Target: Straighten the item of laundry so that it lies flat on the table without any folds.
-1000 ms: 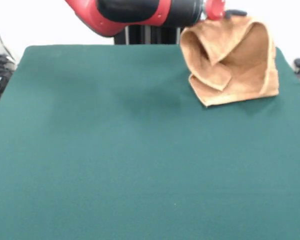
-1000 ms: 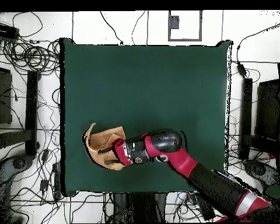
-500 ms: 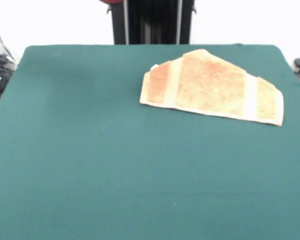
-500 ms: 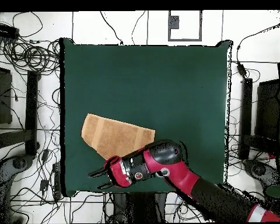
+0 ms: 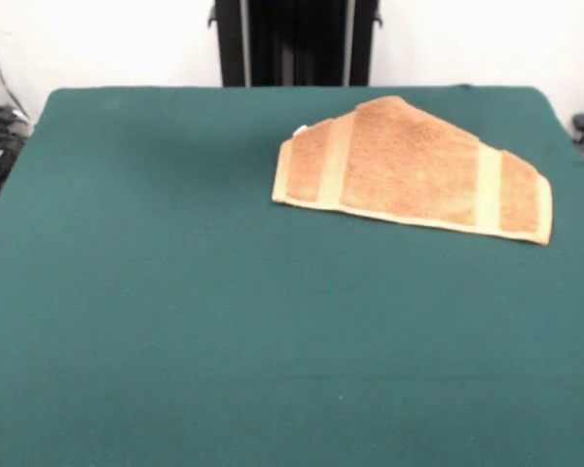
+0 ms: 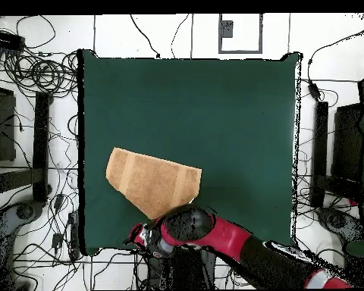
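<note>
Orange-tan towel [image 6: 153, 182] lies on the green desk [image 6: 215, 106], long axis ten-to-four, at eleven o'clock from the arm. The pincer [image 6: 142, 237] sits at the desk's edge; its opening cannot be told.

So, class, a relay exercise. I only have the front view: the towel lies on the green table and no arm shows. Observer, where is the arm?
Observer: In the overhead view, the arm reaches across the edge of the table on the robot's side, its wrist end beside the towel.
Operator: Is it touching the towel?
Observer: The wrist end sits right by the towel's pointed corner. From above I cannot tell whether they touch.
</note>
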